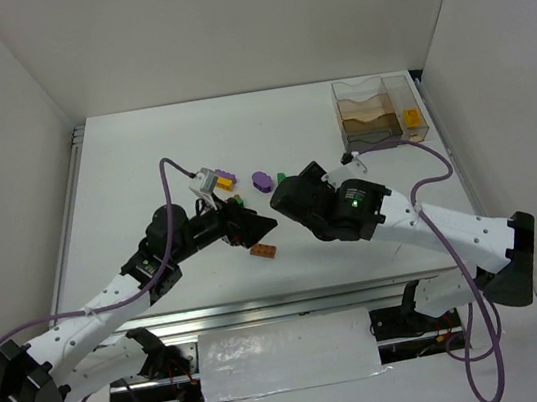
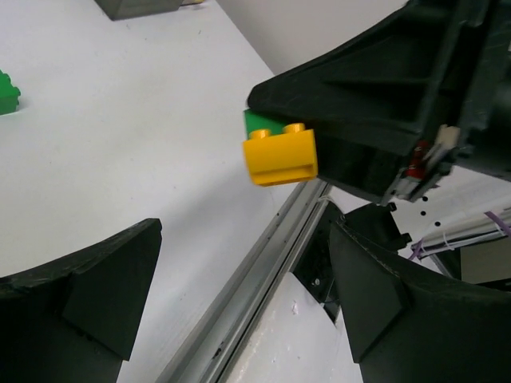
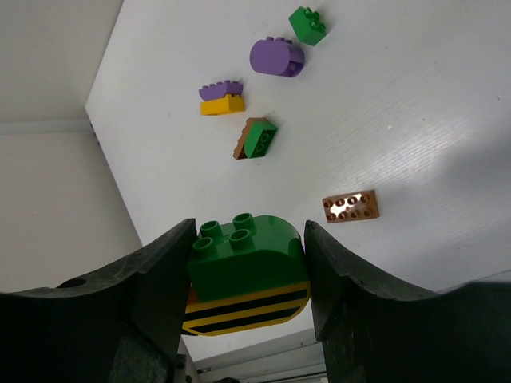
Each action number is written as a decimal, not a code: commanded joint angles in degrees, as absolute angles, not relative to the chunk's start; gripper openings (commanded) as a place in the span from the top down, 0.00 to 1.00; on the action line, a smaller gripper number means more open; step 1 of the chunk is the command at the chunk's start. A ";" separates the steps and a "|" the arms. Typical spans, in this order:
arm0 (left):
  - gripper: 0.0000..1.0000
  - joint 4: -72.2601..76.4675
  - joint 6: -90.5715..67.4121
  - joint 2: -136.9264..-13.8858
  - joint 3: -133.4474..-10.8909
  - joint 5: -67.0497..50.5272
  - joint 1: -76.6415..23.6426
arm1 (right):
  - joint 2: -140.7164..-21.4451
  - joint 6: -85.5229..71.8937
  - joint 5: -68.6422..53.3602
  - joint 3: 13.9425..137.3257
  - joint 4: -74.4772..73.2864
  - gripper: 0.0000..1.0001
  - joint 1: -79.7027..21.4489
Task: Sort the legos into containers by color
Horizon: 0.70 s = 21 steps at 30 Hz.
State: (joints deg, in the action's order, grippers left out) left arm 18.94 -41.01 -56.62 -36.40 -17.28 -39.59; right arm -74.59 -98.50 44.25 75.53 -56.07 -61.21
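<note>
Green domed brick on yellow black-striped brick, pinched between right jaws, part-closed, clear of white tabletop. Left jaws spread wide, empty, close by. Loose on tabletop: brown studded plate, purple rounded brick, small green brick, purple-on-yellow pair, green-on-brown pair. Clear tan-based container at far right corner; orange-yellow brick in right compartment.
</note>
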 commanded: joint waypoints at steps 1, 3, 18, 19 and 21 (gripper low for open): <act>0.02 26.97 -41.22 -57.30 -37.97 -13.10 -42.00 | -72.51 -102.04 48.87 75.94 -59.42 1.00 -62.05; 0.02 27.51 -41.04 -57.48 -38.06 -11.52 -42.54 | -71.72 -101.00 48.69 75.50 -58.11 1.00 -62.49; 0.11 29.53 -41.57 -62.57 -41.75 -12.13 -44.65 | -74.00 -99.32 50.09 77.95 -57.30 1.00 -64.95; 0.12 29.44 -41.57 -62.75 -41.84 -12.13 -44.74 | -74.26 -99.66 50.27 78.31 -57.74 1.00 -65.13; 0.16 29.62 -41.66 -63.19 -41.75 -11.87 -45.00 | -74.88 -100.11 50.71 79.10 -58.88 1.00 -65.21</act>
